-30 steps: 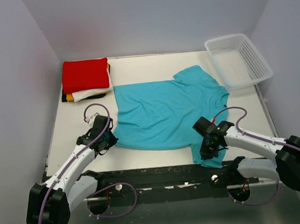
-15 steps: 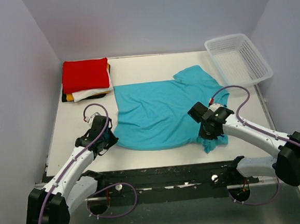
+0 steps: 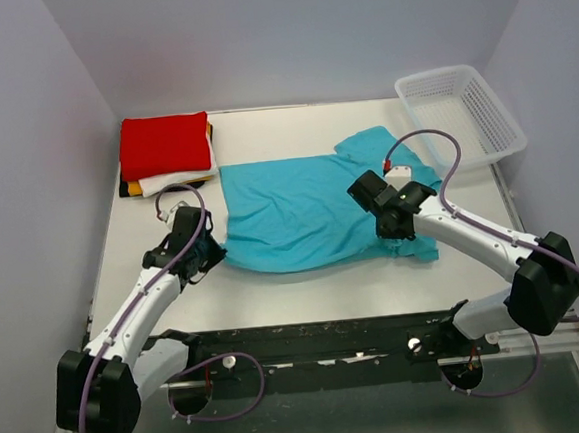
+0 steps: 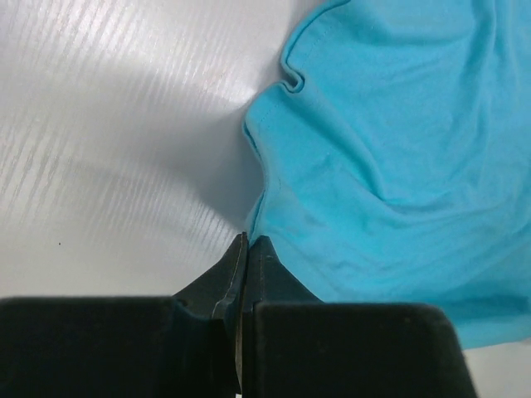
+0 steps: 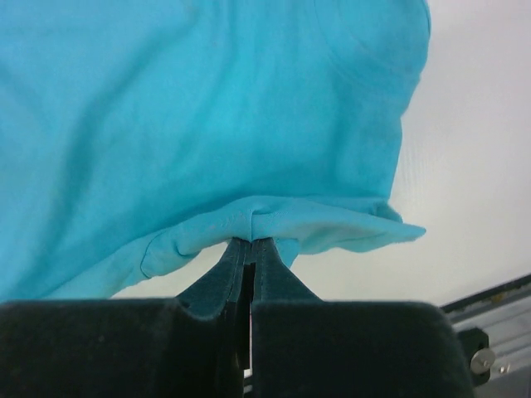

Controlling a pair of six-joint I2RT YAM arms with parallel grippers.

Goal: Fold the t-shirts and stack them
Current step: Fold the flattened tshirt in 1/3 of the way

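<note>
landmark: turquoise t-shirt (image 3: 299, 211); all places below are given from it.
near rail: black bar (image 3: 309, 340) on the near side of the shirt, along the table (image 3: 305, 280) front edge.
table strip: bare white top between the bar and the shirt's near edge.
left gripper (image 3: 205, 255): at the shirt's near-left corner. In the left wrist view the fingers (image 4: 265, 269) are pressed flat together with no gap. The hem runs straight into the tips and looks pinched there.
right gripper (image 3: 397, 232): over the shirt's near-right part, just inside its right edge. In the right wrist view the tips (image 5: 250, 242) are clamped tight on a doubled-over fold of turquoise cloth. The fold bunches at the pinch point.
shirt state: spread on the table centre and wrinkled. The near edge sits between the two grippers. One sleeve sticks out at the far right.
shirt surface: plain turquoise in both wrist views, with only the stitched hem line visible.
folded stack: far-left of the shirt, just off its far-left corner. The red t-shirt (image 3: 163, 144) is on top, with the white t-shirt (image 3: 181, 179) under it. The yellow-orange t-shirt (image 3: 138, 187) and black t-shirt (image 3: 125, 189) show as edges at the bottom.
basket: white mesh basket (image 3: 459, 115), far-right of the shirt, near the sleeve but apart from it.
</note>
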